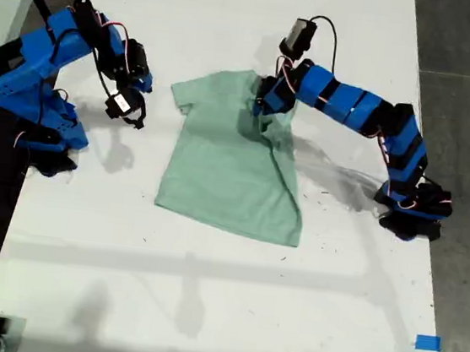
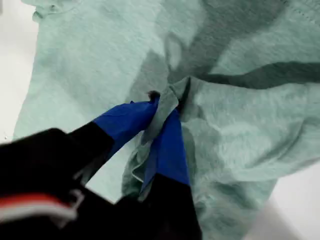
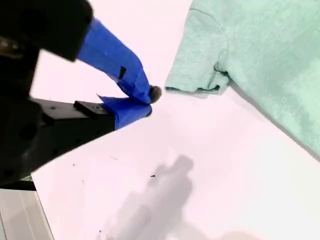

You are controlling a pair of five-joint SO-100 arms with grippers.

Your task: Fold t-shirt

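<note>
Small pale mint-green soft-fabric t-shirt lies on white table, collar end toward exterior view's top, long axis running top to bottom. One sleeve hidden, folded inward. My first gripper clamped on bunched fabric there. My second gripper beside other sleeve, tips together, holding nothing.
</note>
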